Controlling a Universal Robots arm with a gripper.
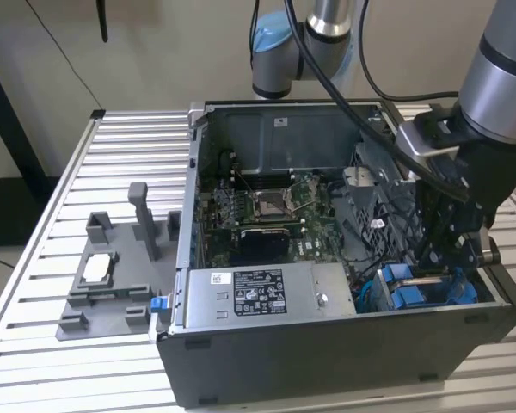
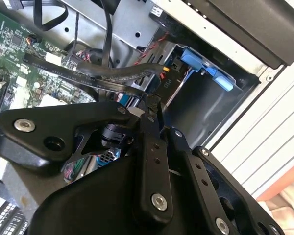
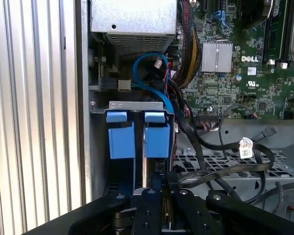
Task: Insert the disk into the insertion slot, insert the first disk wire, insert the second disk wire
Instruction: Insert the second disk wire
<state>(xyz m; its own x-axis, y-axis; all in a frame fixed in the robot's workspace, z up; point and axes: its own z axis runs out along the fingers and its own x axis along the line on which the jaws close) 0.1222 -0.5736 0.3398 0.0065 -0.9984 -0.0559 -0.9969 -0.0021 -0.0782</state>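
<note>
Over at the exterior view's left, a grey fixture tray (image 1: 103, 297) with upright posts lies on the slatted metal table (image 1: 34, 361), a small chip-like square resting on it. Just beside it to the right stands the open dark computer case (image 1: 327, 353), with the grey labelled power-supply box (image 1: 258, 297) at its near edge and the green motherboard (image 1: 267, 211) behind. Further right, the disk (image 1: 417, 288) with its bright blue bracket sits down inside the insertion slot (image 1: 370, 297), the grey metal cage in the case's near right corner; in the first wrist view its two blue end tabs (image 3: 137, 139) stand side by side within the cage's frame (image 3: 137, 105). Directly above it hangs the gripper (image 1: 447, 254), low in the case; its fingers (image 2: 154, 105) look drawn close together around a black cable (image 2: 112, 76), though I cannot tell how firmly they pinch it.
</note>
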